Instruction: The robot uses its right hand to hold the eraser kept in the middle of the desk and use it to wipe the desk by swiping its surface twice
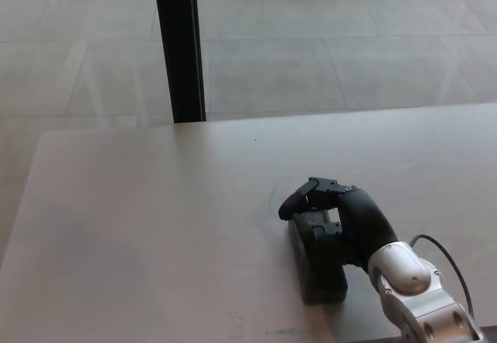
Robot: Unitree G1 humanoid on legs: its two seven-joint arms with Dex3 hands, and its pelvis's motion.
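Near the front edge of the desk [140, 226], slightly right of its middle, lies the eraser [320, 265], a dark rectangular block resting flat with its long axis running roughly front to back. Right hand [342, 223] sits over the far half of the eraser, entering from the lower right on a silver-white forearm [415, 300] with a thin black cable [446, 254] looping beside the wrist. Fingers [307, 195] curl forward and down over the far end of the block, their tips reaching just past its far left corner; the thumb lies over the top of the block. The digits are drawn narrow around the block, apparently clasping it, though the contact on the hidden right side cannot be confirmed. Only the near end of the eraser shows clear of the hand, still flat on the surface. Desk surface is pale and matte, with a faint curved mark [272, 197] just left of the fingertips. Beyond the far edge stands a black vertical post [178, 44] against a grey tiled floor [349, 48]. Left hand does not appear.
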